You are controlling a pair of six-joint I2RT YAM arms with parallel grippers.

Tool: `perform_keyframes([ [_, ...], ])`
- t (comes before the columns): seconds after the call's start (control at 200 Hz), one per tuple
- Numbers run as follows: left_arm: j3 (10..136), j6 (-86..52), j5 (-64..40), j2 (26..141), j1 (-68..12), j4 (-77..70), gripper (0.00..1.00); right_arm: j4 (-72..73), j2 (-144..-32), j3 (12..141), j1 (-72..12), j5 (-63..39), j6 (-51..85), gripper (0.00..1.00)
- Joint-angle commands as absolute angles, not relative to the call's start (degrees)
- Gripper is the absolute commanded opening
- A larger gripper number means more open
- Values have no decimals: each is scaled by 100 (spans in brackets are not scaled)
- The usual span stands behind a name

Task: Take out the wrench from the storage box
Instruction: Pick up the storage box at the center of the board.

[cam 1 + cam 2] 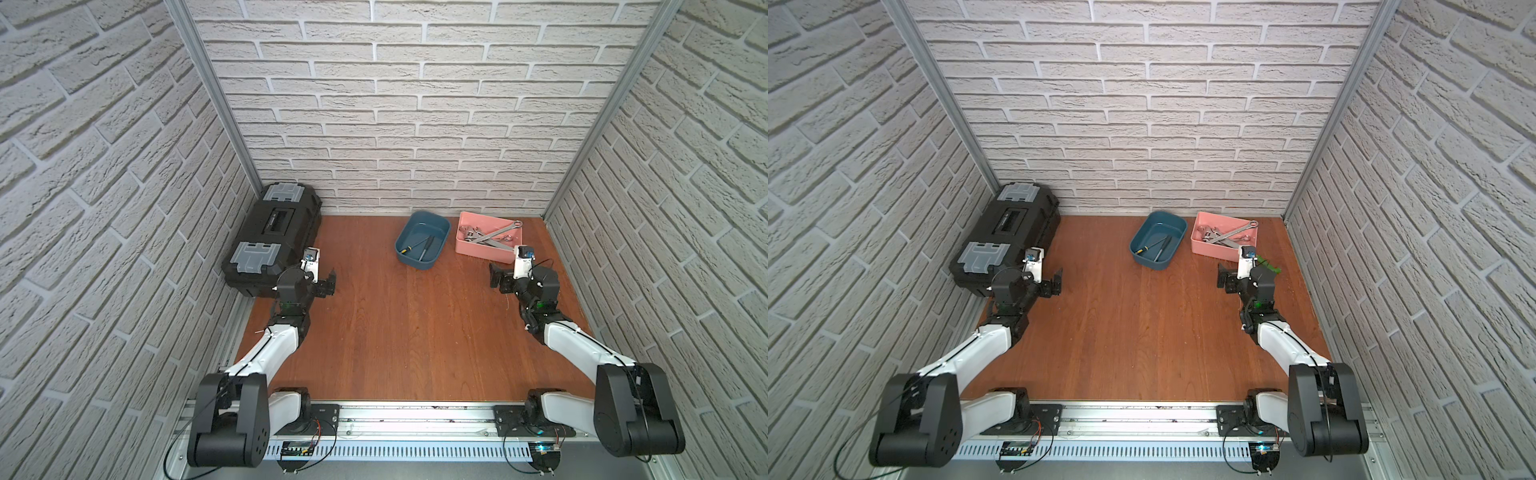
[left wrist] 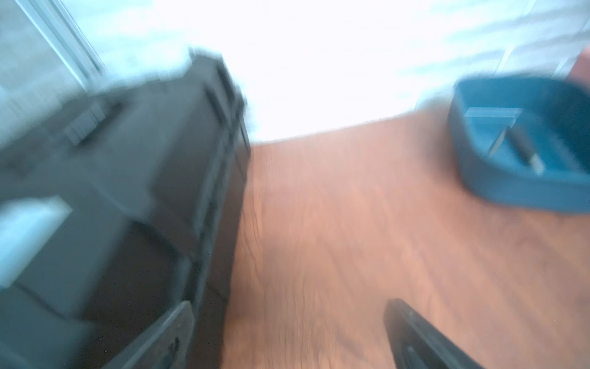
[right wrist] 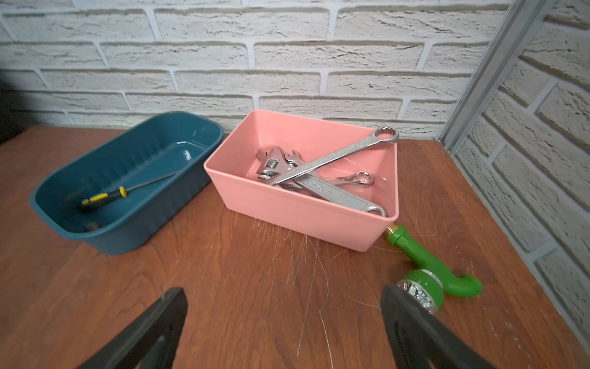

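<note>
Holds nothing in the right gripper [image 3: 284, 294]: spread wide over the table [image 3: 223, 287], near the front wall of the storage box [image 3: 303, 223]. Holds nothing in the left gripper [image 1: 328, 283] either, equally wide, well apart from the box and beside the black toolbox [image 1: 270, 237]; hard to confirm more from its badly blurred wrist view.

Finds the wrench inside the box, though not alone. Shows a long wrench [image 3: 332, 159] slanting across the top of the pile, ring end up on the box's far rim. Shows an adjustable wrench [image 3: 322, 188] beneath it, and a small wrench [image 3: 351, 179] partly covered by both.

Could go wrong in several ways:
- Risks levering the long wrench up and over the rim by reaching first for a lower one.
- Risks letting the smooth steel pivot or slide out between the pads by closing on the long wrench off-centre.
- May shove or tip the light-looking box by pressing a finger on its wall or hauling a wrench against the rim.
- May knock the green hose nozzle [image 3: 427, 271], just beside the box's near corner, by coming down there.
- Could end on the screwdriver [image 3: 105, 196] instead by drifting to the blue tub [image 3: 127, 179] just beside the box.
</note>
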State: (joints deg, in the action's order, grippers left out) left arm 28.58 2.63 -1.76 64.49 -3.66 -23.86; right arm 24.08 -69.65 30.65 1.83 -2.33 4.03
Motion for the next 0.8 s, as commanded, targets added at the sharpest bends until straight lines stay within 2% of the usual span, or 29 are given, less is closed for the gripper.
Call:
perform_keyframes([
  [0.0, 3034, 295, -111, 6145, -673, -1599, 98, 1204, -6856, 3484, 68, 113, 1296, 99],
  [0.2, 3502, -952, -260, 6074, -1031, -1187, 98, 41, -7000, 4244, -258, 782, 3084, 99],
  [0.445, 4281, -2638, -811, 7047, -1356, -1011, 98, -1128, -7999, 5437, -519, 1538, 5199, 92],
  [0.795, 5205, -3107, -1171, 8383, -1611, -985, 98, -1975, -9868, 7277, -456, 1659, 6578, 84],
])
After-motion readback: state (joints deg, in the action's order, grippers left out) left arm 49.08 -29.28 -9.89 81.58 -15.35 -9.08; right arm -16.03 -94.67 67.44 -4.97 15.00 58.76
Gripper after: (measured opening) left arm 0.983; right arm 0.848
